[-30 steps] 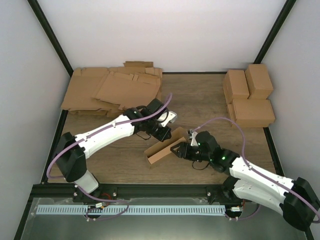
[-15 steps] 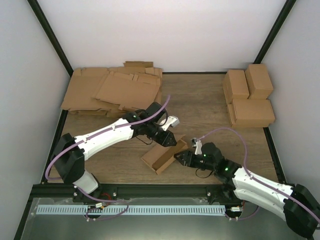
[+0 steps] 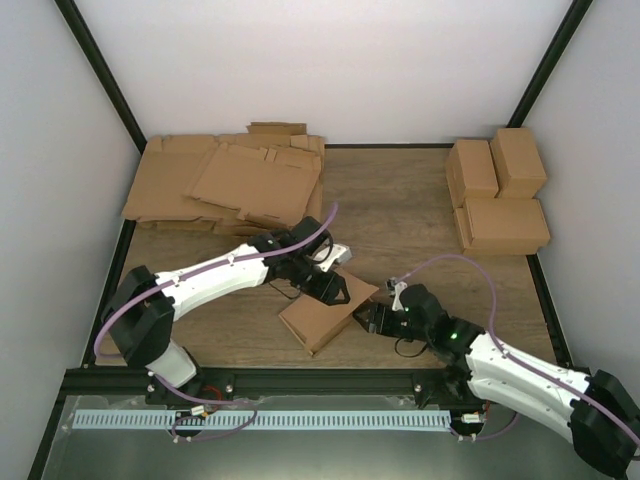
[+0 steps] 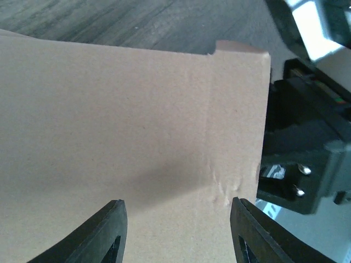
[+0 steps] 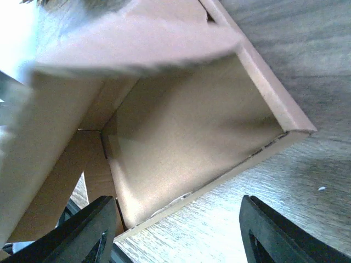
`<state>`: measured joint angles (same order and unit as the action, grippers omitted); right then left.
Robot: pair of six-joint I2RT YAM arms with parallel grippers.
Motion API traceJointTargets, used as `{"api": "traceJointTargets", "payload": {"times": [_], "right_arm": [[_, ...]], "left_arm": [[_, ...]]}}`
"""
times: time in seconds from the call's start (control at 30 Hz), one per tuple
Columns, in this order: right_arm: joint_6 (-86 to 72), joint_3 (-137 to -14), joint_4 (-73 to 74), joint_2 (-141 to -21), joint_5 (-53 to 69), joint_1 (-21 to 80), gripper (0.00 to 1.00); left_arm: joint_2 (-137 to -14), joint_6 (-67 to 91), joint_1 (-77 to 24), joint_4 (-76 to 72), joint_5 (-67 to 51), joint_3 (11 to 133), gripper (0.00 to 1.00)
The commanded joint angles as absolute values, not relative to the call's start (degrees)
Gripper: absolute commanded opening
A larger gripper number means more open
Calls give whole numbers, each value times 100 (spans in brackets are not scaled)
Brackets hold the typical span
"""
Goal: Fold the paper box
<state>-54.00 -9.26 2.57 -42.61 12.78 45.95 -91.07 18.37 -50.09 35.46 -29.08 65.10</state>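
Wooden table [image 3: 400,205], near centre: half-formed paper box [image 3: 318,318] lying between two parted grippers.
Left gripper [image 3: 337,290], fingers spread, hovers over the top panel; right gripper [image 3: 368,320], likewise spread, faces the open right end. Probably light, thin, easily creased cardboard: pinch a panel edge or flap.

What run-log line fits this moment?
paper box: part folded, end open | left gripper: open over its panel | right gripper: open at open end
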Motion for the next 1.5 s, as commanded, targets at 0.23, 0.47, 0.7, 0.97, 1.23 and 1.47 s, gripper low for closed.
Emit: {"api": "traceJointTargets", "payload": {"times": [0.23,0.47,0.7,0.97,1.23,1.47], "right_arm": [[-5210,-2065,2876,-3798,857,4623,78],[-5163,-2828,4073,-3479,308,4623,83],[-5787,-3569,4560,-3648,-855,4623,98],[-4015,-4795,4097,-4909,-1092,3767,100],[-2457,-5381,3268,-6092,1421,2390,100],[-2098,-5464,2945,-6879,2766,2034,92]], "left_arm": [[-7599,3480,-5027,3198,-1098,6032,99],[-6189,5367,-5019,3132,-478,5087,100],[-5400,6891,-5022,3222,-856,4239,100],[-4810,7688,-5031,3596,-978,3937,100],[-4058,9015,-5048,3221,-1141,3108,100],[-4126,9418,-5229,2507,-1342,2591,99]]}}
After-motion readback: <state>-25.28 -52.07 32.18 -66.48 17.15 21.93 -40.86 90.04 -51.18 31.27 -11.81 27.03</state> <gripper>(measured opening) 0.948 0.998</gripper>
